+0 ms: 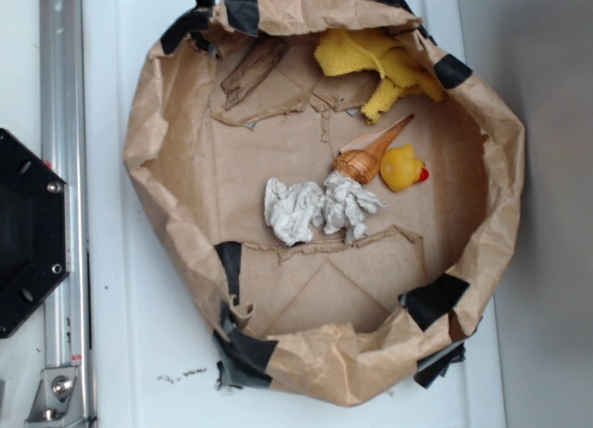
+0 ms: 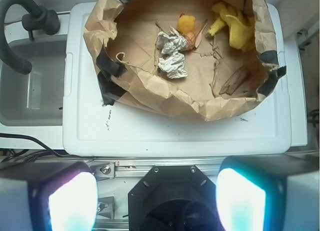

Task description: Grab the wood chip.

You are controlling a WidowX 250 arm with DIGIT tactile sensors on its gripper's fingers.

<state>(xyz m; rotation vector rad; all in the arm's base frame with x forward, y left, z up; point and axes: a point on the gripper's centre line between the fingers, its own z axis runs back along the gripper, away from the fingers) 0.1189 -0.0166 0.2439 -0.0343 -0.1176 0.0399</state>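
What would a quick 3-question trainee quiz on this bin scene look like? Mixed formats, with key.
1. True or false: the wood chip touches the rubber duck.
2. In the exterior view, the seashell lies between the duck and: A) the yellow cloth B) the crumpled white paper C) the black tape?
3. Fill in: the gripper is ___ and holds nothing.

Key: 1 false, the chip lies apart in the paper bin's corner. 2 B. 3 open.
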